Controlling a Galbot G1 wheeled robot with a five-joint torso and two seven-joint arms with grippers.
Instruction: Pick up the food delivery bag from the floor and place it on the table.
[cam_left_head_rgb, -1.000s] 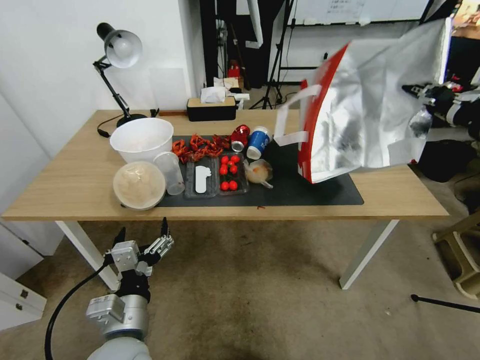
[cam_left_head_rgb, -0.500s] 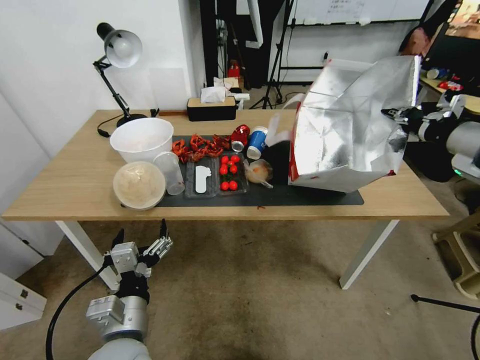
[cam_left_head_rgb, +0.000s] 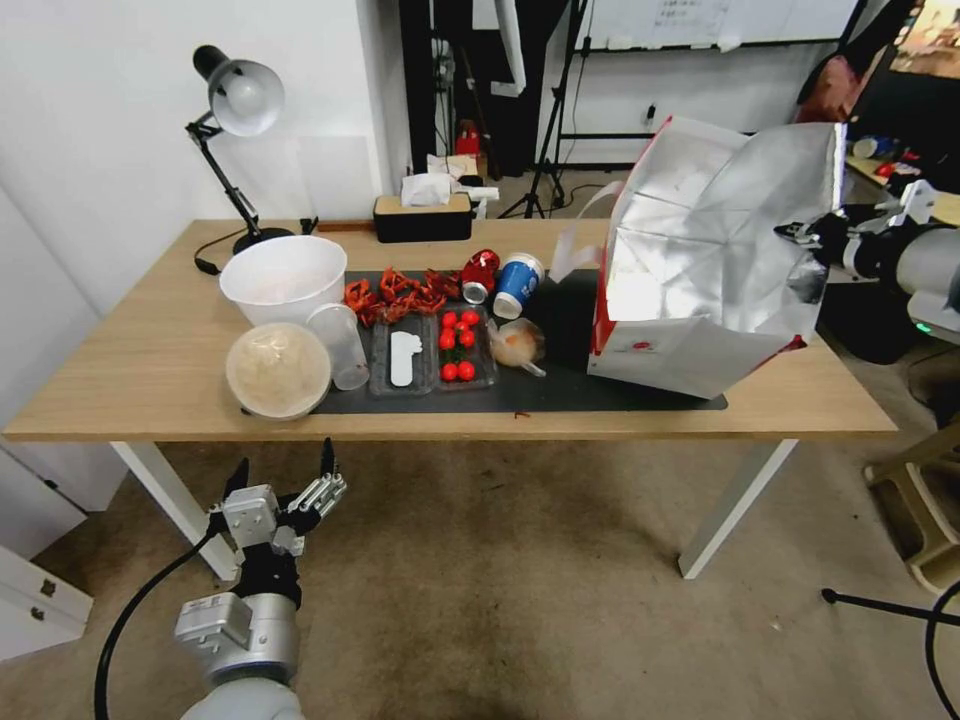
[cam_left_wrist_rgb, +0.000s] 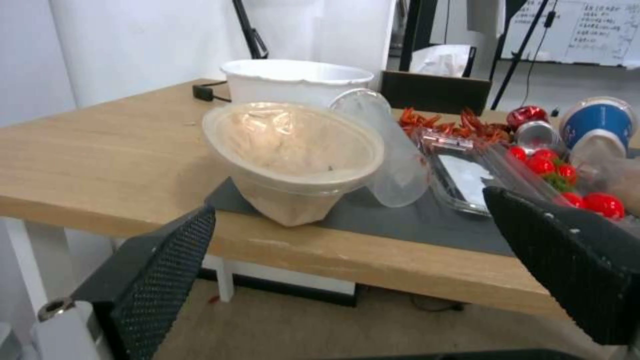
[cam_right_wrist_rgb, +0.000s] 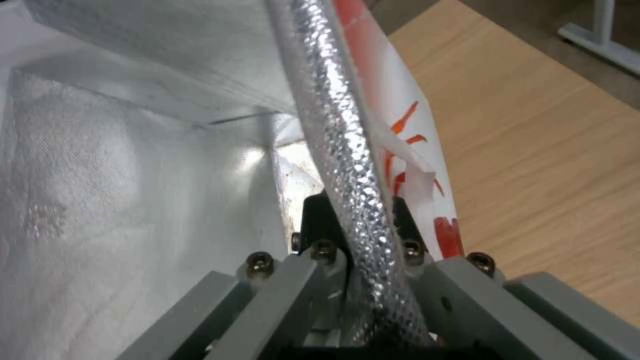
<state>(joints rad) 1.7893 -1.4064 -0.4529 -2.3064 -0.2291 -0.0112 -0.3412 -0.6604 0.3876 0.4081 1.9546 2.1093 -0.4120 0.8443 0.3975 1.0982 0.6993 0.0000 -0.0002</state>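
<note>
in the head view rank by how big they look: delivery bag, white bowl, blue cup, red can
1. delivery bag, by far the largest, held by the right gripper
2. white bowl
3. blue cup
4. red can, close to the cup, and both lie tipped, so that order is unsure
</note>
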